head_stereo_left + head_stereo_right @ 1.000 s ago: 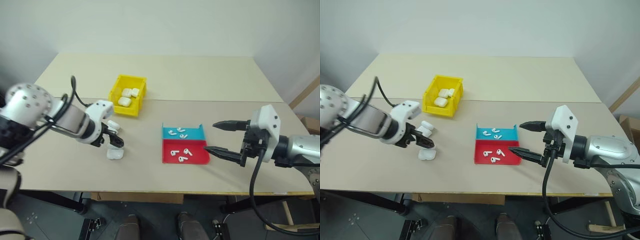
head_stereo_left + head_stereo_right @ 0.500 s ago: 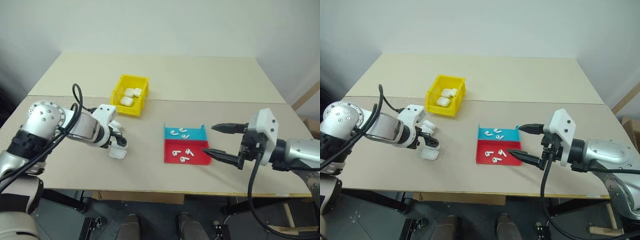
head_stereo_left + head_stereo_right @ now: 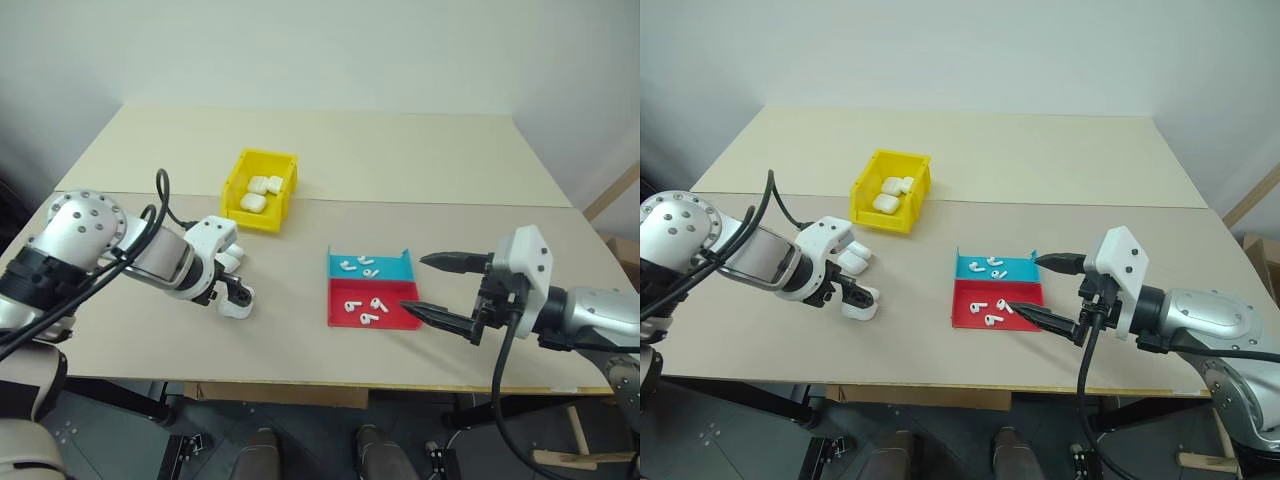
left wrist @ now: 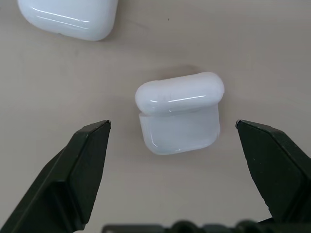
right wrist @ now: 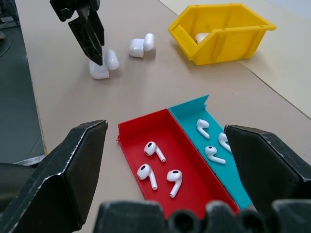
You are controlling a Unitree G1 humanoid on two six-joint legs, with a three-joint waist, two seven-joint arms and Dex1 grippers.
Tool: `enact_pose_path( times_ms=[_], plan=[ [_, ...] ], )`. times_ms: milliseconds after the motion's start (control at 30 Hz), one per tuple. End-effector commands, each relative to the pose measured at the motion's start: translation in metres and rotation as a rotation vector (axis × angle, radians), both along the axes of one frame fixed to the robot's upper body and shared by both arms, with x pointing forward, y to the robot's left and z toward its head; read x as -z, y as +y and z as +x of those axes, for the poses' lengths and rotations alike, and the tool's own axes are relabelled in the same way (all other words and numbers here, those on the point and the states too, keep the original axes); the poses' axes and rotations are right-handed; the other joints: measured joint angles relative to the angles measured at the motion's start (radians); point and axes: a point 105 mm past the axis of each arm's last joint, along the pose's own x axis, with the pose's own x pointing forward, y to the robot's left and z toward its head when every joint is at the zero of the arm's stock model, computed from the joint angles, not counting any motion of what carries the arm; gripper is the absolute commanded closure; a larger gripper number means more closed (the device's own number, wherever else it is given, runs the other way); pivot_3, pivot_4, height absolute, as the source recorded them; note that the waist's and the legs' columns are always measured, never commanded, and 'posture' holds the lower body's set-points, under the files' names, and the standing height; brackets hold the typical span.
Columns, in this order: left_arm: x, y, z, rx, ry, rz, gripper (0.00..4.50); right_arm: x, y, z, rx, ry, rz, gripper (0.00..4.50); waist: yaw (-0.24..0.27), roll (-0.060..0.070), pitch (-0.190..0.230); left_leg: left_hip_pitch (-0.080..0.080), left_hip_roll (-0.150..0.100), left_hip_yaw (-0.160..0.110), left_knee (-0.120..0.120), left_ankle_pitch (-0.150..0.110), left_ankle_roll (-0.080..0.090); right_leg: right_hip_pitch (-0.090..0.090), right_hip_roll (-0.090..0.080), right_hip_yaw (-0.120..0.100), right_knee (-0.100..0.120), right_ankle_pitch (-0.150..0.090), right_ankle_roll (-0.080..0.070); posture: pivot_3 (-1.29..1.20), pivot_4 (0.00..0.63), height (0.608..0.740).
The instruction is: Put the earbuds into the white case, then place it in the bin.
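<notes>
From the head camera: left gripper tipped steeply down over a white case lying on the beige table, fingers spread, tips right at the case. A second case just behind, partly hidden by the wrist. Farther back, yellow bin with a few more cases inside. At table centre, a flat tray, blue half at the back and red half at the front, each holding three earbuds. Right gripper held nearly level just beside the tray's right edge, fingers wide apart, nothing between them, lower tip by the red half's corner.

From the left wrist: two black fingers parted wide, the white case lying on the table in the gap between them, touching neither, lid closed, a thin seam visible. Edge of the second case beyond it.

From the right wrist: fingers spread, the tray seen through the gap, three earbuds in the red half, three more in the blue. Beyond, the other gripper pointing down with its tips on either side of the case; whether they touch it, unclear. The second case nearby, yellow bin well apart.
</notes>
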Motion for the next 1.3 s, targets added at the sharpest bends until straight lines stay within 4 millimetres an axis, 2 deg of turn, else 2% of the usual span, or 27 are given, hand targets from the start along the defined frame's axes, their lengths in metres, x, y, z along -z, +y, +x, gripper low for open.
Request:
enact_pose_path(
  times_ms=[33,400,833,1233,1300],
  plan=[
    [-0.003,-0.001,0.001,-0.001,-0.004,-0.005,0.0,-0.013,0.004,-0.005,-0.016,-0.07,0.018,0.01,0.0,0.0,0.0,0.0,0.0,0.0,0.0,0.0,0.0,0.0,0.0,0.0,0.0,0.0,0.0,0.0,0.15,0.74],
    [0.007,-0.013,0.003,0.011,0.004,0.004,0.0,-0.013,0.004,-0.006,-0.014,-0.076,0.02,0.01,0.0,0.0,0.0,0.0,0.0,0.0,0.0,0.0,0.0,0.0,0.0,0.0,0.0,0.0,0.0,0.0,0.15,0.74],
    [0.015,-0.007,0.009,-0.043,0.048,0.024,0.0,-0.012,0.009,-0.005,-0.012,-0.081,0.033,0.01,0.0,0.0,0.0,0.0,0.0,0.0,0.0,0.0,0.0,0.0,0.0,0.0,0.0,0.0,0.0,0.0,0.15,0.74],
    [0.015,-0.014,0.011,-0.03,0.047,0.034,0.0,-0.01,0.011,-0.007,-0.007,-0.084,0.045,0.01,0.0,0.0,0.0,0.001,0.0,0.0,0.0,0.0,0.0,0.001,0.0,0.0,0.0,0.0,0.0,0.0,0.15,0.74],
    [0.014,-0.016,0.012,-0.027,0.026,0.033,0.4,-0.009,0.011,-0.007,-0.006,-0.083,0.047,0.0,0.0,0.0,0.0,0.001,0.0,0.0,0.0,0.0,0.0,0.001,0.0,0.0,0.0,0.0,0.0,0.0,0.15,0.74]
  ],
)
